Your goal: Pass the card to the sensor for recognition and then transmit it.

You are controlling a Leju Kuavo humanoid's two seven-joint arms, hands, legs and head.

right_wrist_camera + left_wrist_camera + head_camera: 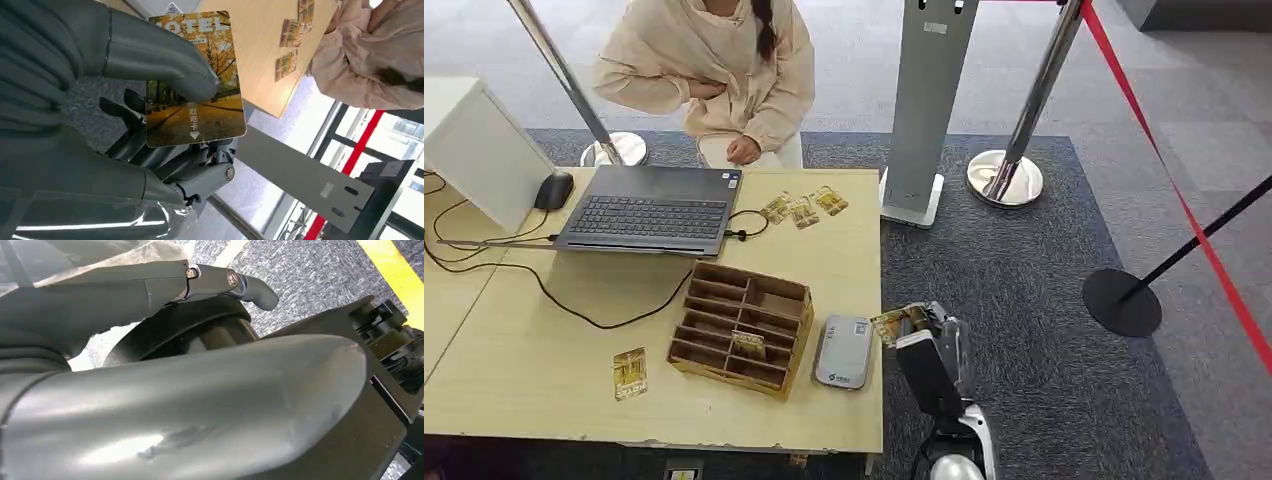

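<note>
My right hand [931, 345] hangs just past the table's right edge, beside the white card sensor [842, 352]. It pinches a yellow hotel card [892, 324] between thumb and fingers. In the right wrist view the thumb [160, 55] presses on the card [200, 112], which shows an autumn picture and an arrow, with the darker fingers [150, 150] behind it. The card is to the right of the sensor and apart from it. My left hand [200, 405] appears in the left wrist view with one finger [250, 287] stretched out and nothing in it.
A wooden organiser box [742, 328] with a card in it stands left of the sensor. A laptop [649, 208], three loose cards [804, 210] and another card [630, 373] lie on the table [524, 370]. A person [714, 70] sits behind it. A grey post [924, 110] and barrier stands [1004, 175] are on the right.
</note>
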